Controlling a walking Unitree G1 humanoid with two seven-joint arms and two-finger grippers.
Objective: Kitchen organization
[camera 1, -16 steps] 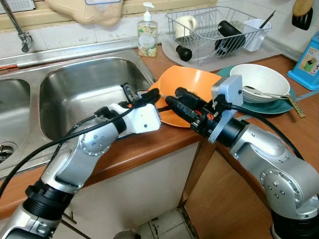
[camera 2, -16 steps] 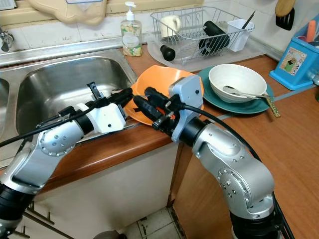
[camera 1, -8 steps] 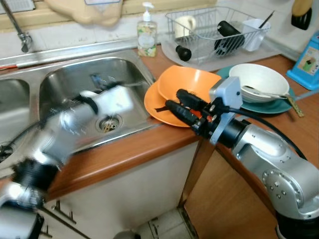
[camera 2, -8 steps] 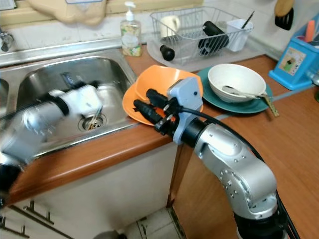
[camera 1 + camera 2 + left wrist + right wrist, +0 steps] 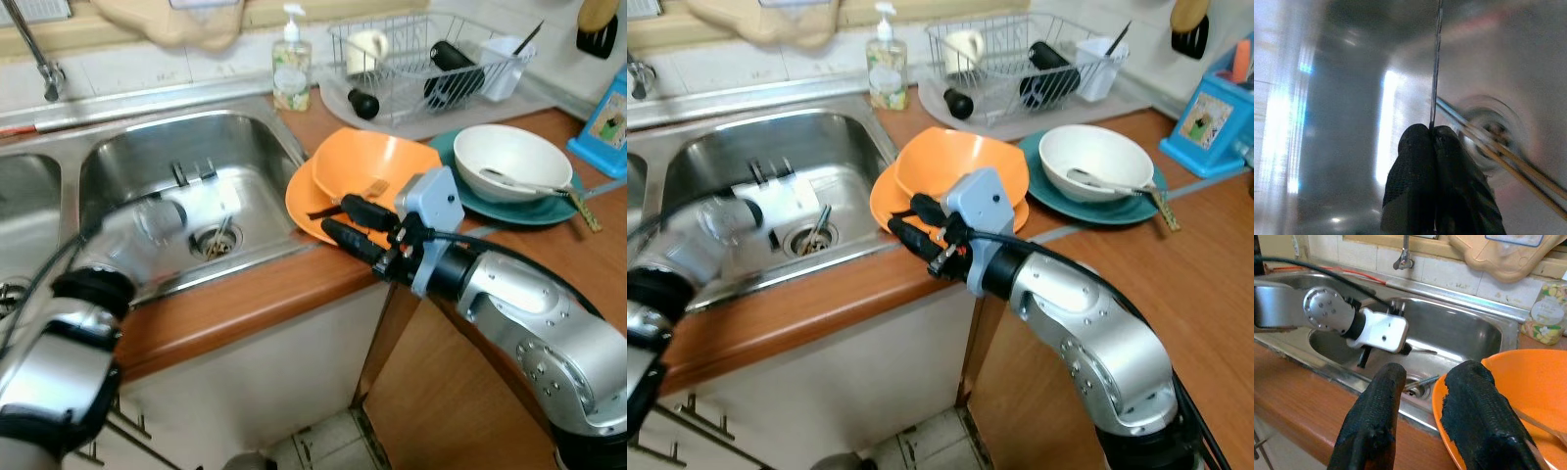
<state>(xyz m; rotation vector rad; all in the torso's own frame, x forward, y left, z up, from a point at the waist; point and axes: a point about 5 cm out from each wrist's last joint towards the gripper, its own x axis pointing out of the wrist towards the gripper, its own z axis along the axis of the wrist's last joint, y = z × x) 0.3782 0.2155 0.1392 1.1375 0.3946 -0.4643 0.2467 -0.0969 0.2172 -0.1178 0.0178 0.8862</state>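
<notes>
Wooden kitchen surface (image 5: pixel 294 284) runs along the front, with a steel sink (image 5: pixel 127 166) sunk into it on the left and a tap (image 5: pixel 39 64) up behind. Left tool (image 5: pixel 1432 147) is down inside the basin, fingers pressed tight together, and a thin metal utensil (image 5: pixel 1436 63) rises straight from between the tips, so it looks pinched there. 2 slim golden sticks (image 5: pixel 1498 156) lie across the drain (image 5: pixel 214 240) just beside it; what they are is hard to tell. The left arm is blurred in the head views.

Moving right, a soap bottle (image 5: pixel 291 73) stands on the ledge behind the basin. Next comes the orange plate (image 5: pixel 299 201), sitting at the surface's front edge just right of the sink, with an orange bowl (image 5: pixel 377 171) resting on it. Right tool (image 5: pixel 1422 401) is at the plate's near rim, its 2 black fingers (image 5: pixel 1376 406) narrowly apart: 1 sits over the orange rim, the other over the near rim and the wooden surface. Whether it grips the rim, I can't tell.

Further right, a white bowl (image 5: pixel 509 157) with a spoon (image 5: pixel 524 183) sits on a teal plate (image 5: pixel 490 208). Behind them, a wire dish rack (image 5: pixel 431 64) holds a cup and dark items. A blue box (image 5: pixel 605 122) stands at the far right.
</notes>
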